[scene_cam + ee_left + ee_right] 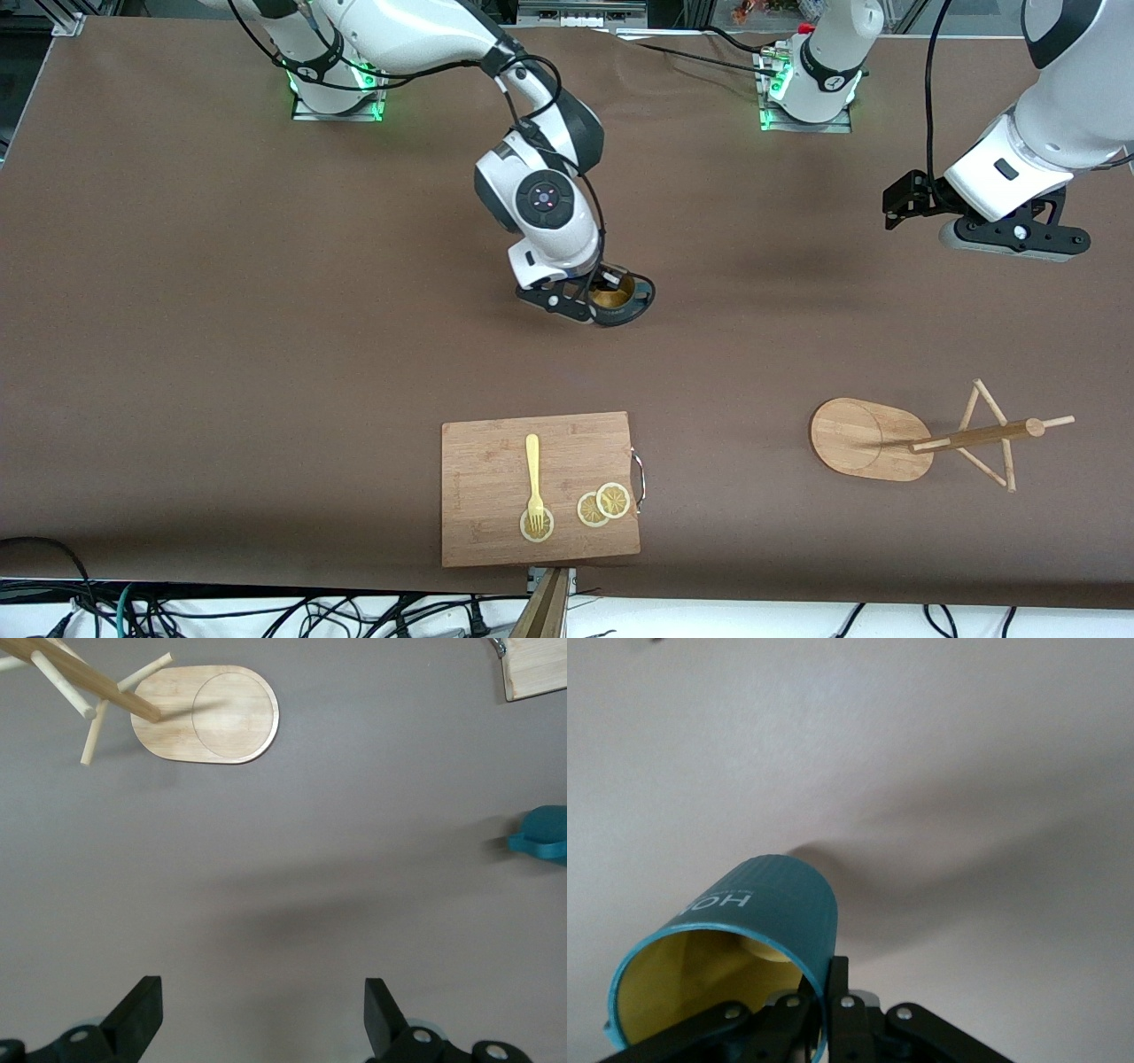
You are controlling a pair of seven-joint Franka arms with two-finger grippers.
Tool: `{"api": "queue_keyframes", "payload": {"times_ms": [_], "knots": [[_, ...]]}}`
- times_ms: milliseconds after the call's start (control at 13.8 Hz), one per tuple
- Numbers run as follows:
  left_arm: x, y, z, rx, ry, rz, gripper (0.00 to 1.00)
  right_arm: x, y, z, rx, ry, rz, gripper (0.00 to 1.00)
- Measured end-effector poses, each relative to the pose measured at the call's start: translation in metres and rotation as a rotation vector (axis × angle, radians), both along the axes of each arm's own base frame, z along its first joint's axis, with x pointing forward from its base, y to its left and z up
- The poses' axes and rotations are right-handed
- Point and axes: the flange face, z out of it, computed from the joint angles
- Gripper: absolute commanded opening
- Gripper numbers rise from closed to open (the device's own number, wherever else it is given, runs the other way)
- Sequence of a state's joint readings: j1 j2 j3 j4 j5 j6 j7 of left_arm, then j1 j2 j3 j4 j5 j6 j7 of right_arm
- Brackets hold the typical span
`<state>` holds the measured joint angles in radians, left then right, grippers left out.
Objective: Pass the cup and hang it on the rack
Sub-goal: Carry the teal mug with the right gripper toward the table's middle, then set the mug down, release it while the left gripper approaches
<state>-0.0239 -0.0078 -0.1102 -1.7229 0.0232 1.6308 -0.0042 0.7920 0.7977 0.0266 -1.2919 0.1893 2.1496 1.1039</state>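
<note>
The cup (634,291), a dark teal mug with a mustard-yellow inside, is at the middle of the table. My right gripper (604,298) is shut on its wall at the rim, one finger inside and one outside. The right wrist view shows the cup (766,904) tilted in the right gripper (829,997); I cannot tell whether it touches the table. The rack (866,439), a bamboo mug tree with an oval base, stands near the front camera toward the left arm's end. My left gripper (1014,241) hangs open and empty above the table, apart from the rack (208,713) and the cup (542,833).
A wooden cutting board (483,496) with a metal handle lies near the table's front edge, nearer to the front camera than the cup. A yellow fork (533,470) and lemon slices (604,505) lie on it. Its corner shows in the left wrist view (536,669).
</note>
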Motion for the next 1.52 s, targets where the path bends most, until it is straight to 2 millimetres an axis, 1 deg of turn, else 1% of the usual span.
{"api": "queue_keyframes", "payload": {"times_ms": [144,361,433,506,578,722,867,939,1084,1156,1300,1373,1517], "knots": [[0.004,0.001,-0.005,0.000,0.015,0.002,1.00,-0.009,0.013,-0.007,-0.001,0.002,0.017,0.00],[0.010,0.000,-0.008,0.000,0.039,0.001,1.00,-0.020,0.025,-0.019,-0.007,0.010,0.003,0.01],[0.012,0.000,-0.011,0.000,0.046,0.001,1.00,-0.023,0.029,-0.024,-0.008,0.010,0.001,0.15],[0.014,0.000,-0.015,0.000,0.054,0.001,1.00,-0.027,0.032,-0.028,-0.009,0.012,0.002,0.69],[0.016,-0.001,-0.019,0.000,0.060,0.000,1.00,-0.030,0.035,-0.032,-0.011,0.013,0.001,1.00],[0.018,-0.003,-0.027,0.001,0.075,-0.004,1.00,-0.032,0.037,-0.034,-0.011,0.013,0.003,1.00],[0.020,-0.005,-0.037,-0.001,0.107,-0.038,1.00,-0.028,0.036,-0.028,-0.010,0.008,0.000,1.00],[0.020,-0.008,-0.043,-0.006,0.128,-0.083,1.00,-0.023,0.035,-0.021,-0.015,0.009,-0.001,1.00],[0.020,-0.016,-0.052,-0.021,0.154,-0.202,1.00,-0.007,0.029,0.007,-0.029,0.019,-0.001,1.00],[0.021,-0.020,-0.055,-0.035,0.164,-0.267,1.00,0.003,0.022,0.023,-0.035,0.025,0.007,1.00],[0.021,-0.025,-0.063,-0.091,0.186,-0.390,1.00,0.027,0.000,0.056,-0.032,0.021,0.042,1.00],[0.021,-0.027,-0.069,-0.120,0.198,-0.440,1.00,0.038,-0.015,0.072,-0.032,0.018,0.066,1.00],[0.020,-0.030,-0.085,-0.188,0.221,-0.528,1.00,0.061,-0.052,0.096,-0.047,0.025,0.136,1.00]]}}
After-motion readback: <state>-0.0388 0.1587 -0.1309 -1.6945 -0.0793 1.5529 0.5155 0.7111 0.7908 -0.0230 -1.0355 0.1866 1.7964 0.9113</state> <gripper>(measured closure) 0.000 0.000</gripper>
